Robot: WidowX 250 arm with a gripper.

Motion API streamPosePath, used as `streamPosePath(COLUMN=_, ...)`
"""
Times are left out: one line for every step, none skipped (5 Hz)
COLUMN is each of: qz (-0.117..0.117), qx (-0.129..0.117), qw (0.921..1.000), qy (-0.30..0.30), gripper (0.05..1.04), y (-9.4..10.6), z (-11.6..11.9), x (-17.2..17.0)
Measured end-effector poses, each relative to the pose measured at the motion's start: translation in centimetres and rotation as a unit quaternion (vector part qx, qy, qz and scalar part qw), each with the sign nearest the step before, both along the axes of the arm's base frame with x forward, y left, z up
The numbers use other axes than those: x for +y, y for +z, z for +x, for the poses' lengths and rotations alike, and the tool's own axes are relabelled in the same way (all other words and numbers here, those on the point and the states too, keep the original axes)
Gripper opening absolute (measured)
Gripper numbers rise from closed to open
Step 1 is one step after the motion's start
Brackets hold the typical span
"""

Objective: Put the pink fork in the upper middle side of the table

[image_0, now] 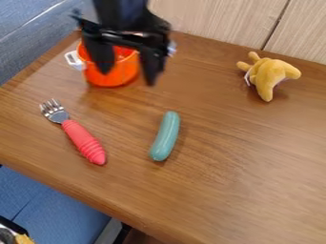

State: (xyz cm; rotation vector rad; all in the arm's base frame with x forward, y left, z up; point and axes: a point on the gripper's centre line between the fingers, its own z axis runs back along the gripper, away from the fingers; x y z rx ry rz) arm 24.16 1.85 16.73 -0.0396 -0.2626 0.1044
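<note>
We have an open lane across the bench [235, 167] between the pot [113, 79] and the toy [270, 71], running back toward the wall [216, 16]. The pot crowds the room just by the hand [127, 75], at the upper left. Between fork [83, 141] and stick [166, 137] we find a bare gap; the stick blocks a low, straight sweep rightward from the fork's handle. Right of the stick, we can pass freely below the toy.

Is a pink-handled fork [75, 131], w/ chunky grip, ridged twd the butt, & short silver metal head. Lies at approx 9 o'clock on brown wood-grain table [235, 167], w/ tines to 11 o'clock & handle end to 5 o'clock.
</note>
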Motion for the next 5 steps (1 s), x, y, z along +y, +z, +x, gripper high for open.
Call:
streamPosePath(qz=0.003, qx=-0.003, qw=0.9930, qy=0.118, gripper=1.001, y=0.6, z=-1.3, x=2.3)
streamPosePath(qz=0.034, qx=0.017, qw=0.9711, qy=0.236, gripper=1.001, y=-0.3, z=-3.2, x=3.5)
streamPosePath(qz=0.061, qx=0.062, qw=0.9513, qy=0.296, gripper=1.001, y=-2.5, z=-3.9, x=3.6)
streamPosePath(qz=0.062, qx=0.080, qw=0.9406, qy=0.324, gripper=1.001, y=-4.9, z=-4.2, x=3.7)
streamPosePath(qz=0.044, qx=0.082, qw=0.9312, qy=0.352, gripper=1.001, y=-6.6, z=-4.5, x=3.9)
